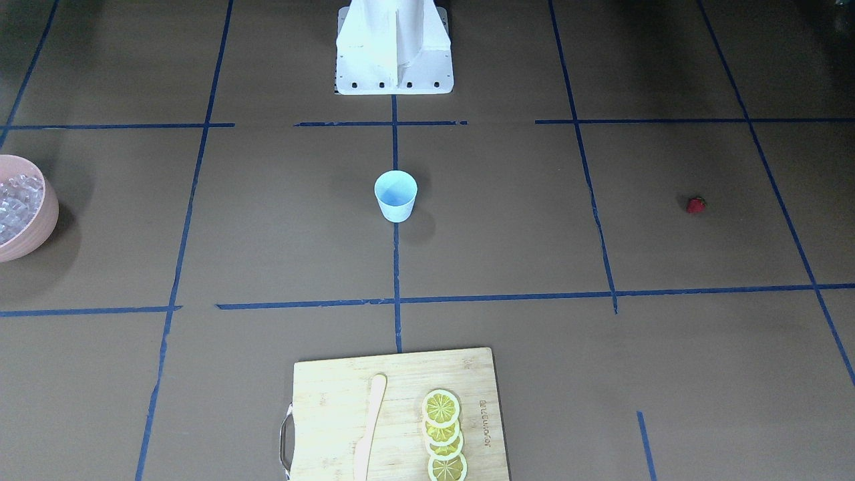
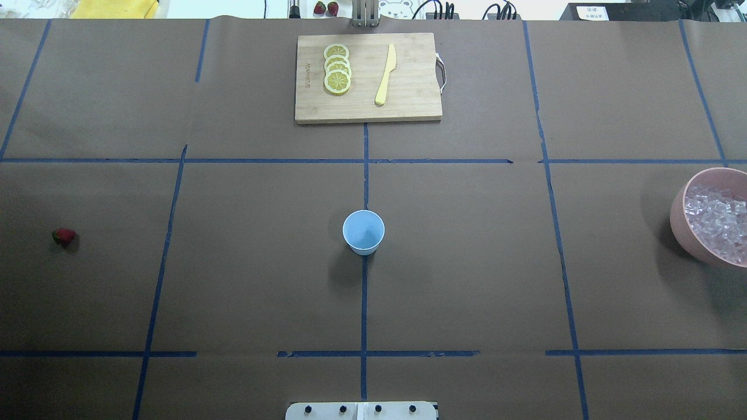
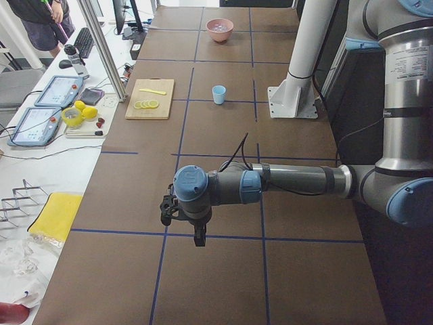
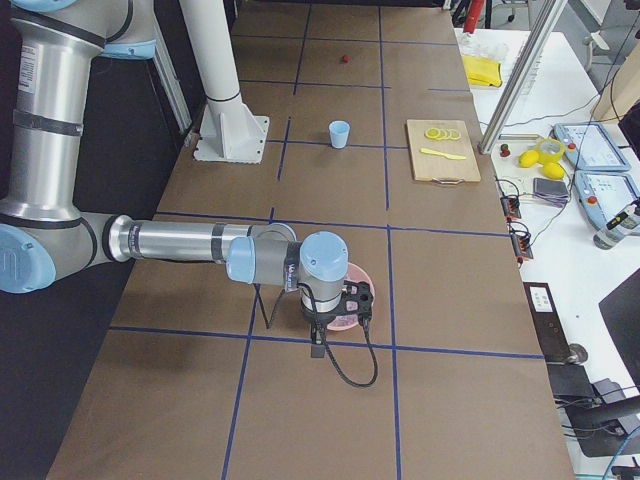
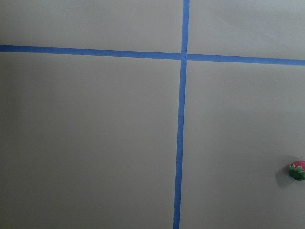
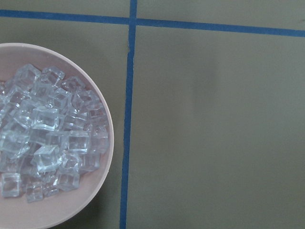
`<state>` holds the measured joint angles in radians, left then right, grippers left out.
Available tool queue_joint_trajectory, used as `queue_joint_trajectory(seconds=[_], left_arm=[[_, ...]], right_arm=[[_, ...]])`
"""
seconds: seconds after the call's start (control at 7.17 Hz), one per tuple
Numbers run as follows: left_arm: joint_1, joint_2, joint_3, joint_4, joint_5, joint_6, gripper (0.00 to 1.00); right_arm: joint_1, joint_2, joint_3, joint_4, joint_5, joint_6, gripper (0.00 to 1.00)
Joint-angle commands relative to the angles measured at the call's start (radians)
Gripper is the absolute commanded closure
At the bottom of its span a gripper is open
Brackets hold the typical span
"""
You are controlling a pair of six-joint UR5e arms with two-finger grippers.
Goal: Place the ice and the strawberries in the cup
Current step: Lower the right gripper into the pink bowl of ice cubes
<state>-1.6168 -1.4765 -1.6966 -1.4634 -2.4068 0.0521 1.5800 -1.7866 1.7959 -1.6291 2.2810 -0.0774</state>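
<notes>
Only side views show left end effector (image 3: 199, 235) and right end effector (image 4: 317, 348), both empty, open or closed unreadable.

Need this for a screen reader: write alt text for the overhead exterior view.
An empty light-blue cup stands mid-frame. A strawberry lies far left, a pink bowl of ice at the right edge, and a cutting board with lemon slices and a knife at the far side.

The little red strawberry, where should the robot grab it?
Pinch the small red strawberry with the dark green top across its plump red middle, coming straight down from above. It lies alone on the flat brown table cover, nothing nearby, so that way looks clear.
</notes>
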Motion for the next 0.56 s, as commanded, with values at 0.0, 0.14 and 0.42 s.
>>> queue_joint_trajectory(seconds=[0.0,0.14,0.42], left_arm=[[0.000,0.001,0.000,-0.002,0.000,0.000,0.00],[0.002,0.001,-0.001,-0.002,0.000,0.002,0.00],[0.003,0.005,-0.028,0.000,0.002,0.000,0.00]], right_arm=[[0.000,0.003,0.000,0.000,0.000,-0.001,0.00],[0.000,0.004,0.002,0.002,0.003,0.001,0.00],[0.000,0.012,0.010,0.003,0.006,0.002,0.00]])
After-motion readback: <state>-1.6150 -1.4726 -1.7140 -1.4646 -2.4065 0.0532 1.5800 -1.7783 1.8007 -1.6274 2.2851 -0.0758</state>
